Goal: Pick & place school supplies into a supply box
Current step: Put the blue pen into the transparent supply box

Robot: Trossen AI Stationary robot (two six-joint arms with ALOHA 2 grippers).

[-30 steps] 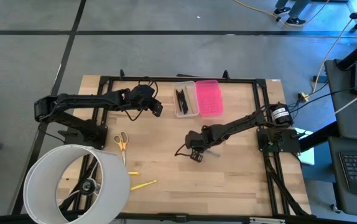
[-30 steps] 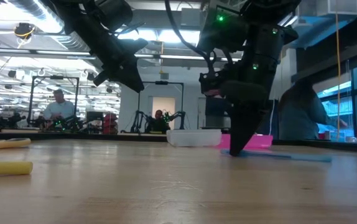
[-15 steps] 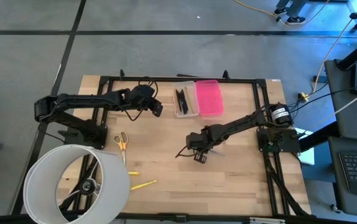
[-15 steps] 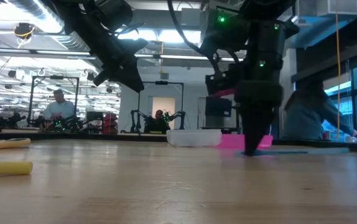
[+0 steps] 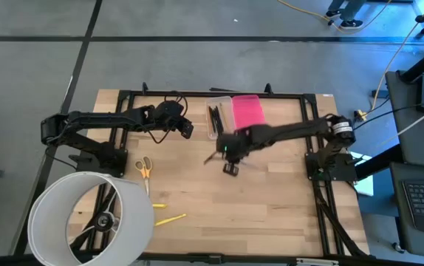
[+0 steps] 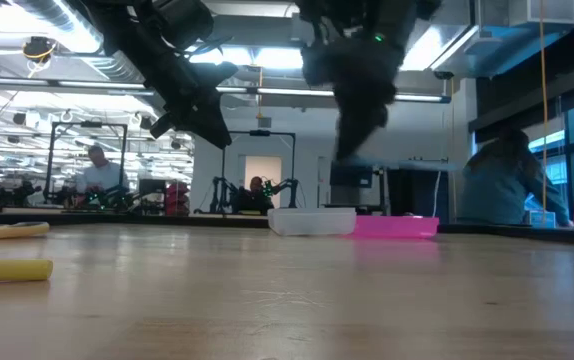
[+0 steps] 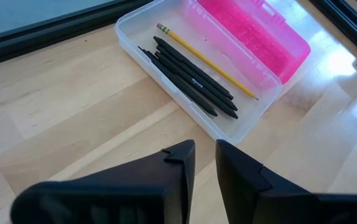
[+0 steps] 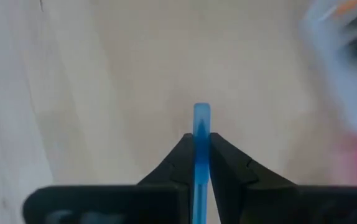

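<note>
The right gripper [image 8: 201, 144] has its jaws pinching a blue strip [image 8: 201, 127], lifted above the tabletop [image 5: 271, 207] near the clear box [image 5: 220, 118]. The left gripper [image 7: 204, 149] hovers by the box, jaws nearly closed on nothing.

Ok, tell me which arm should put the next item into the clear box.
Right. Its pincer is shut on a blue strip and raised near the clear box. The left pincer hovers nearly shut beside the box with nothing between its fingers.
</note>
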